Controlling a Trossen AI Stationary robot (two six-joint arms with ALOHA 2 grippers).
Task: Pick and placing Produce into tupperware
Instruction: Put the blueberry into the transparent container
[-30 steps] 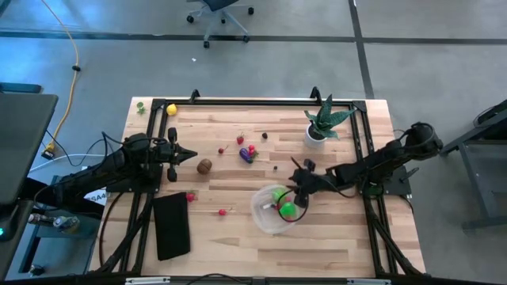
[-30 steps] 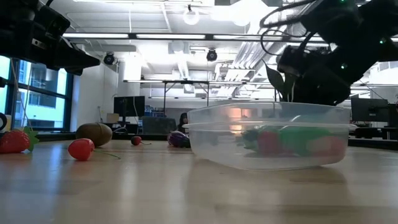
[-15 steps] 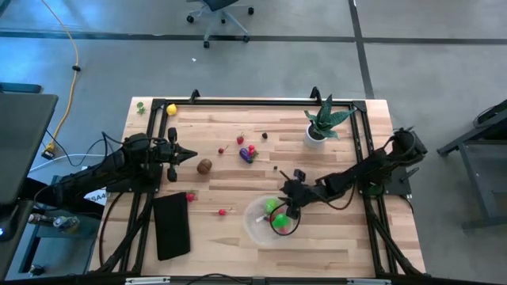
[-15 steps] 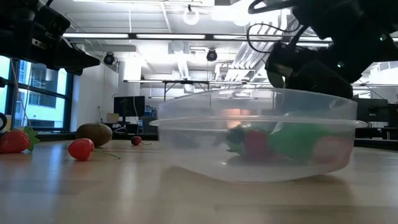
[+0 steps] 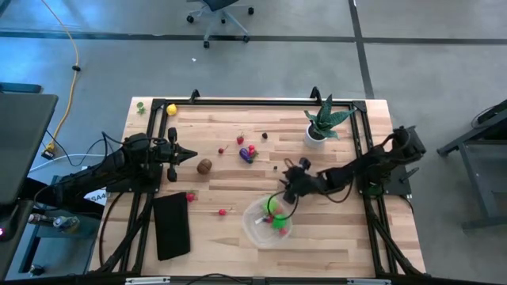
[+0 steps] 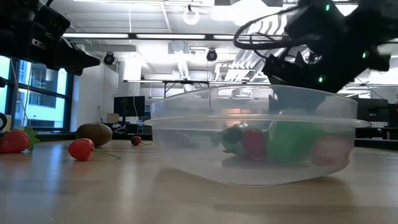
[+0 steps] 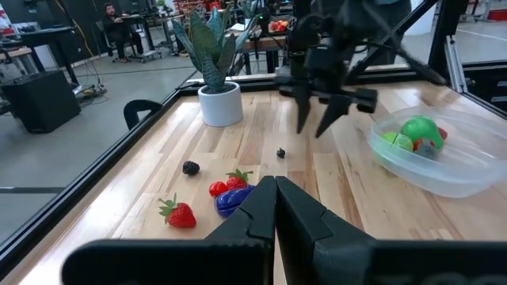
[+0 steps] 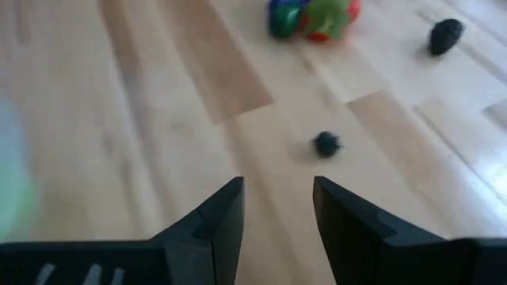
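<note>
The clear round tupperware [image 5: 267,222] [image 6: 255,143] [image 7: 432,154] sits on its base on the table's near middle, with bright green and red pieces inside. My right gripper [image 5: 283,190] [image 8: 277,207] [image 7: 315,125] hangs open just beyond its far rim, fingers pointing down, nothing between them. A small dark berry [image 8: 325,144] lies ahead of it. Loose produce lies farther left: a brown piece [image 5: 204,166], a purple piece [image 5: 246,155], red strawberries [image 5: 240,139], small red ones [image 5: 190,196] and a yellow piece [image 5: 171,109]. My left gripper [image 5: 190,156] [image 7: 275,190] waits shut, left of the brown piece.
A spiky green plant in a white pot [image 5: 321,127] [image 7: 218,79] stands at the far right, inside the black frame rail [image 5: 360,142]. A flat black rectangle [image 5: 171,226] lies near left. Bare wood [image 5: 333,229] shows to the right of the tupperware.
The tupperware slid along the table toward the near left and in the low view comes closer. My right gripper first moved with it toward the near left, then drew back toward the far edge, off the container.
</note>
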